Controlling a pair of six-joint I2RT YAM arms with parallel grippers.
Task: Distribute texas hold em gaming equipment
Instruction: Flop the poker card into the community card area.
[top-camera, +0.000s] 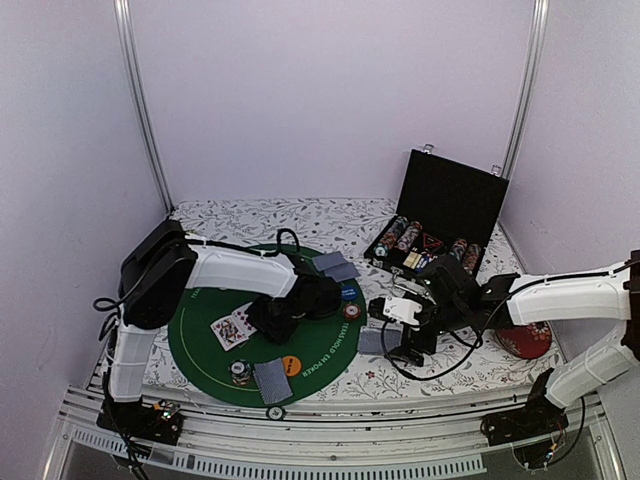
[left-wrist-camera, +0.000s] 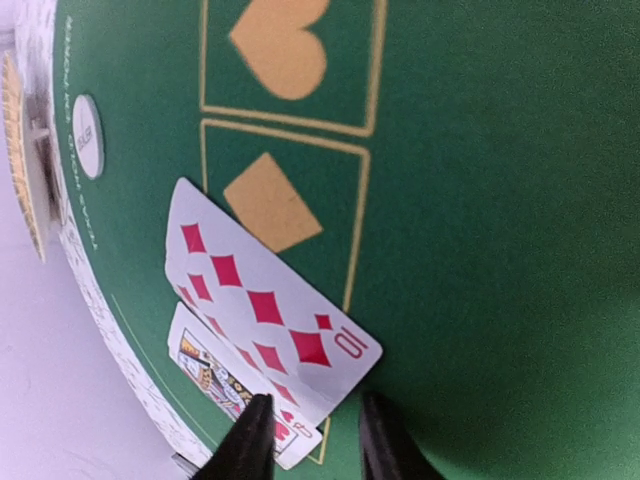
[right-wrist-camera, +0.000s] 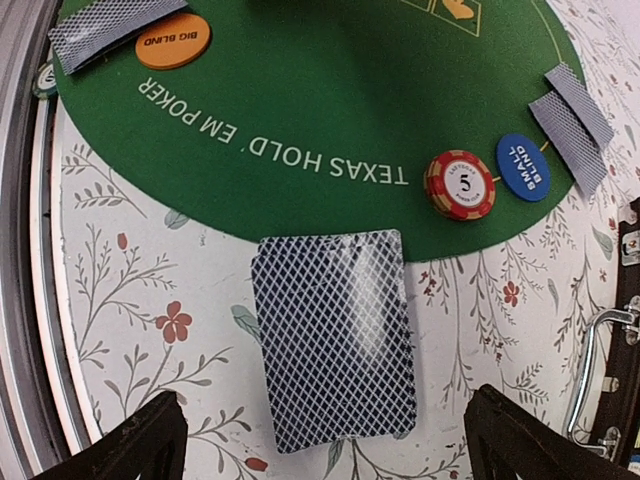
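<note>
Face-up cards are being laid on the green Texas Hold'em felt (left-wrist-camera: 480, 250), and the step in hand is being judged as the setting-down of the ten of diamonds (left-wrist-camera: 265, 300). It is lying flat toward the felt's edge, overlapping a red court card (left-wrist-camera: 205, 365) beneath it. The left claw (left-wrist-camera: 312, 445) is being held low at the lower corners of those two cards, its fingers slightly parted and nothing seen pinched between them. A straight upward lift is being favoured here, since a sideways drag would likely be catching the ten's corner and skewing the pair. The right claw (right-wrist-camera: 335, 450) is being held spread wide over the face-down deck (right-wrist-camera: 335, 340), which is lying partly on the felt's rim and partly on the floral counter (right-wrist-camera: 130, 300), near the red 5 chip (right-wrist-camera: 460, 184) and the blue small blind button (right-wrist-camera: 523, 167). For the next deal a shallow approach at one short edge is being called for, because a deep squeeze would probably be taking several cards or shoving the deck toward the chip.
</note>
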